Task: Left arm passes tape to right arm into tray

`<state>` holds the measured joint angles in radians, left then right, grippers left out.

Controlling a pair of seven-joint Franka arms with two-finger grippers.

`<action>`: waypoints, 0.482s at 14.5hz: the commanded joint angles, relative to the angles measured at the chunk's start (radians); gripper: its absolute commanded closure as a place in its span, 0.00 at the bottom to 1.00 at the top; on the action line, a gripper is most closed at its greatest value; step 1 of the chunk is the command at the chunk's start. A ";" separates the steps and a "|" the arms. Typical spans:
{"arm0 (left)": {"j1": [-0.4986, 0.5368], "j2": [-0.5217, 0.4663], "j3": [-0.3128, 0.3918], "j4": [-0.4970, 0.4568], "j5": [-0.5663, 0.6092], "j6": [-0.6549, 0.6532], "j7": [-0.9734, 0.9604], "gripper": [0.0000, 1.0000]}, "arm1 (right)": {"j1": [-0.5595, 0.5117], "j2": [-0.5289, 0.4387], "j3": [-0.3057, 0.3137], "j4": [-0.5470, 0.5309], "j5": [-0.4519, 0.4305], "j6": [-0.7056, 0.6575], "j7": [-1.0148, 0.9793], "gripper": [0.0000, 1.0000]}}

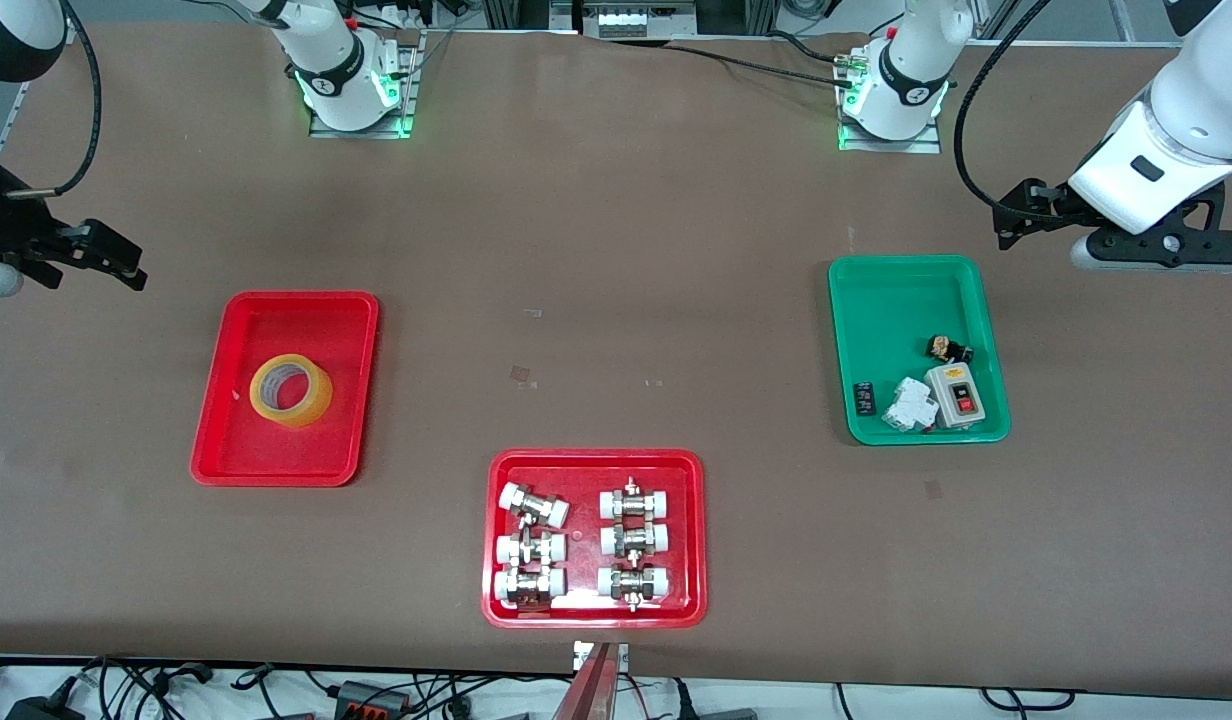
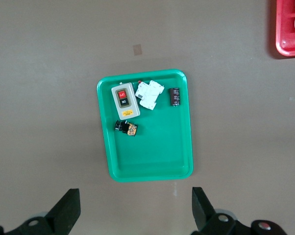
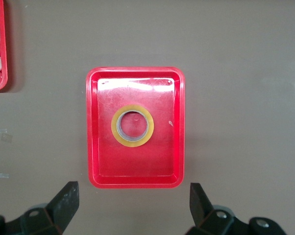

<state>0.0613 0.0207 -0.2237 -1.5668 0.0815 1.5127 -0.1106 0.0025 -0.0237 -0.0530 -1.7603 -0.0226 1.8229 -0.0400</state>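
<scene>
The tape point(image 1: 291, 390), a yellowish roll with a pale core, lies flat in the middle of the plain red tray point(image 1: 276, 450) toward the right arm's end of the table. In the right wrist view the tape point(image 3: 113, 128) sits centred in the tray point(image 3: 137, 166). My right gripper point(image 1: 91, 262) is open and empty, up in the air over bare table beside that tray; its own view shows it point(image 3: 133, 205) with the jaws wide apart. My left gripper point(image 1: 1126, 245) is open and empty, over the table by the green tray, and also shows in its own view point(image 2: 135, 210).
A green tray point(image 1: 896, 310) toward the left arm's end holds a switch box point(image 1: 956, 392) and small electrical parts; it also shows in the left wrist view point(image 2: 152, 156). A red tray point(image 1: 596, 465) with white-capped metal fittings lies nearest the front camera.
</scene>
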 commanded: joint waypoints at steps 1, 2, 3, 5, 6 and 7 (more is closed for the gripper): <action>0.008 -0.010 0.000 0.007 -0.015 -0.017 0.008 0.00 | 0.014 0.005 -0.008 0.025 -0.004 -0.022 0.002 0.00; 0.008 -0.010 0.000 0.007 -0.015 -0.017 0.008 0.00 | 0.013 0.005 -0.008 0.025 -0.002 -0.022 0.002 0.00; 0.008 -0.010 0.000 0.007 -0.015 -0.017 0.008 0.00 | 0.013 0.005 -0.008 0.025 -0.002 -0.022 0.003 0.00; 0.008 -0.010 0.000 0.007 -0.015 -0.017 0.008 0.00 | 0.016 0.005 -0.008 0.025 -0.002 -0.022 0.005 0.00; 0.008 -0.010 0.000 0.007 -0.015 -0.017 0.008 0.00 | 0.011 0.007 -0.007 0.025 -0.002 -0.022 0.005 0.00; 0.008 -0.010 0.000 0.007 -0.015 -0.017 0.008 0.00 | -0.004 0.005 -0.002 0.025 -0.002 -0.022 0.003 0.00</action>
<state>0.0613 0.0207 -0.2236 -1.5668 0.0815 1.5123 -0.1106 0.0035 -0.0227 -0.0530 -1.7539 -0.0225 1.8199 -0.0400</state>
